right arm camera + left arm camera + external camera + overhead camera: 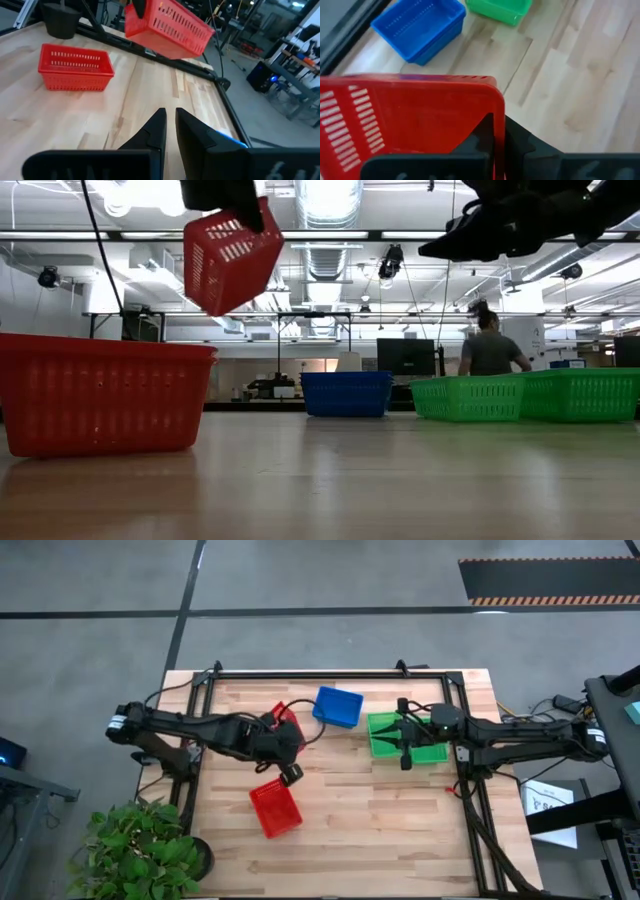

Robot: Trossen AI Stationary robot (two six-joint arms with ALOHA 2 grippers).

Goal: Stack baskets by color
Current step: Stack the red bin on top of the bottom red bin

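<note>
My left gripper (285, 735) is shut on a red basket (232, 255) and holds it high above the table's middle left. A second red basket (275, 808) stands on its base on the wood nearer the front edge. A blue basket (337, 706) stands toward the far side. Two green baskets (468, 397) (580, 393) stand side by side at the right. My right gripper (171, 122) hovers above the green baskets (405, 735), fingers together and level, with nothing between them. My left gripper pinches the held red basket's wall at the rim, next to a corner (497, 125), with one finger on each side of the wall. The fingers (522, 142) slant down from above. The basket hangs tilted below them, clear of the table.
A black frame (330, 673) runs along the table's far, left and right edges. A potted plant (140, 850) stands off the near left corner. Bare wood (400, 830) lies toward the near right. In the room behind the table stands a person (490, 345).
</note>
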